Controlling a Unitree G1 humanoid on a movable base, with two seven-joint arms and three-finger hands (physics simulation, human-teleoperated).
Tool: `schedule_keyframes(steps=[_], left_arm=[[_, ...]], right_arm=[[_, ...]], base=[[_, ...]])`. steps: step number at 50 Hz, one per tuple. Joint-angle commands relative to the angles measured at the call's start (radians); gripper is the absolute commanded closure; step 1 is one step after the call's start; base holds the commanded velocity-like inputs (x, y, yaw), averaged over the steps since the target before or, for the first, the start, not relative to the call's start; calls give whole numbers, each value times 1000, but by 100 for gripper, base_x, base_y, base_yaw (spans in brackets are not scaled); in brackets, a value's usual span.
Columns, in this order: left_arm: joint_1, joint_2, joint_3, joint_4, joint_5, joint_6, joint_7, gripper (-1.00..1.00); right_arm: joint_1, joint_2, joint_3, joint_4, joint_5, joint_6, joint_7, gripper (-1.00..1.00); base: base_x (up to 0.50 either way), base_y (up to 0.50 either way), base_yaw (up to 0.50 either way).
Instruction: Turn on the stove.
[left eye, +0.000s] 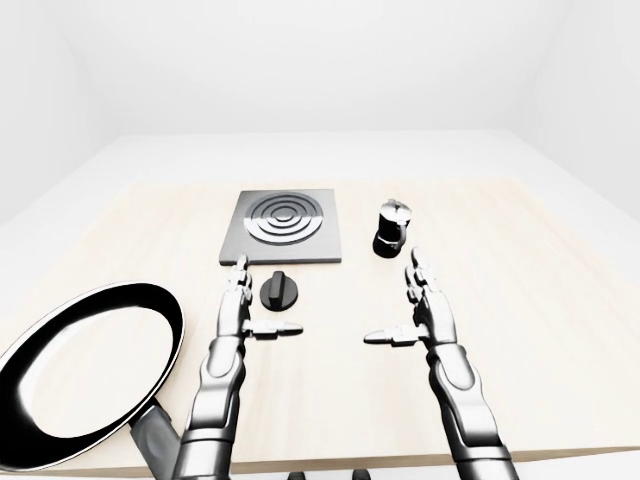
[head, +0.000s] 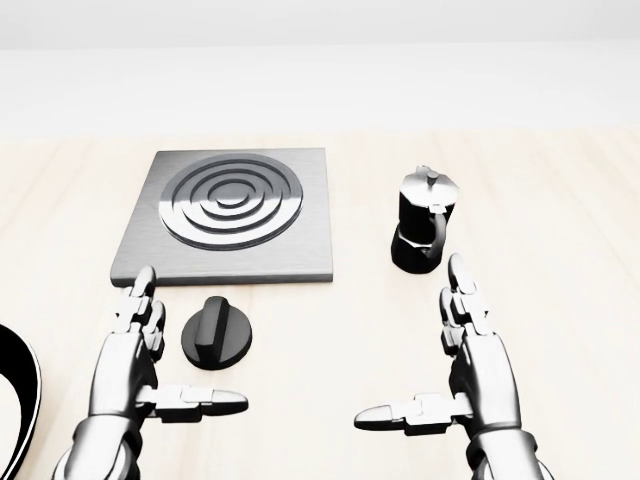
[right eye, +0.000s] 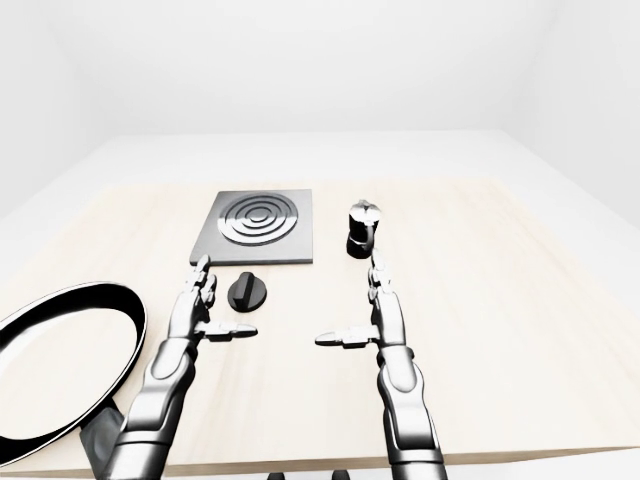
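Both hands, left hand (head: 135, 365) & right hand (head: 470, 365), are held open, nothing gripped. Approach step: knob (head: 217, 334) beside left hand must be grasped & turned for stove (head: 232, 216).

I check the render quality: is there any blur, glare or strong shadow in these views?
Head view: sharp, with bright reflections on the grey ringed stove plate and only faint shadows. Left-eye view: white glare on the black frying pan's glossy rim. Right-eye view: the table's edges splay outward, a wide-angle look.

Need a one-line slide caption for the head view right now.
Both open hands, left hand and right hand, hover over the wooden table, flanking the round black knob below the square grey stove plate.
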Motion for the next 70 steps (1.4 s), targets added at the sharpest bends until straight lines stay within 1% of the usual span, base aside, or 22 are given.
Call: schedule_keyframes(steps=[1, 3, 6, 8, 11, 16, 17, 23, 27, 30, 33, 39, 41, 42, 47, 48, 50, 53, 58, 61, 66, 70], left_arm=[[-49, 11, 8, 104, 8, -30, 14, -100], [-60, 13, 9, 131, 8, -40, 15, -100], [-73, 17, 11, 159, 10, -46, 21, -100], [-74, 18, 10, 157, 12, -44, 23, -100], [-79, 18, 9, 171, 15, -51, 25, -100], [-81, 20, 8, 168, 23, -54, 31, -100], [-85, 20, 8, 177, 25, -59, 32, -100], [-86, 20, 5, 179, 28, -56, 30, -100], [-87, 21, 1, 180, 39, -47, 25, -100], [-98, 23, 3, 211, 41, -60, 23, -100], [-102, 24, 0, 217, 47, -55, 18, -100], [-109, 26, -2, 238, 56, -61, 9, -100], [-108, 26, -3, 236, 59, -57, 7, -100], [-107, 26, -3, 235, 60, -57, 5, -100], [-113, 26, -5, 258, 69, -67, 4, -100], [-113, 26, -6, 259, 71, -60, 1, -100], [-115, 25, -6, 266, 72, -59, -1, -100], [-115, 25, -7, 265, 75, -55, -2, -100], [-117, 24, -9, 279, 78, -67, -3, -100], [-112, 23, -12, 269, 84, -64, -5, -100], [-115, 23, -14, 281, 89, -68, -14, -100], [-113, 22, -15, 280, 92, -70, -16, -100]], right_arm=[[-2, 0, 0, 3, 0, -1, 1, -100], [-2, 0, 0, 4, 1, -1, 1, -100], [2, 0, 1, -2, 0, 1, 2, -100], [3, 0, 1, -7, 0, 5, 3, -100], [1, -1, 0, 0, 1, 0, 4, -100], [1, 0, 0, -4, 1, 4, 4, -100], [1, 0, 0, -3, 1, 4, 4, -100], [2, 0, 0, -4, 2, 4, 5, -100], [5, 0, 1, -7, 1, 4, 6, -100], [4, 0, 1, -4, 1, 1, 6, -100], [2, 0, 1, 1, 0, -2, 6, -100], [0, 0, 1, 7, 1, -3, 6, -100], [-1, 0, 0, 4, 2, 1, 6, -100], [-1, 0, 0, 9, 2, -4, 6, -100], [0, 0, 1, 6, 1, -2, 5, -100], [-1, 0, 1, 9, 1, -3, 6, -100], [1, 0, 2, 1, 0, 3, 5, -100], [-3, -1, 0, 11, 2, -3, 6, -100], [-3, -1, 0, 14, 2, -6, 6, -100], [-1, 0, 1, 11, 1, -5, 7, -100], [2, 0, 1, 1, 1, 2, 6, -100], [1, 0, 1, 5, 1, -1, 6, -100]], base=[[0, 0, 0], [0, 0, 0], [0, 0, 0], [0, 0, 0], [0, 0, 0], [0, 0, 0], [0, 0, 0], [0, 0, 0], [0, 0, 0], [0, 0, 0], [0, 0, 0], [0, 0, 0], [0, 0, 0], [0, 0, 0], [0, 0, 0], [0, 0, 0], [0, 0, 0], [0, 0, 0], [0, 0, 0], [0, 0, 0], [0, 0, 0], [0, 0, 0]])
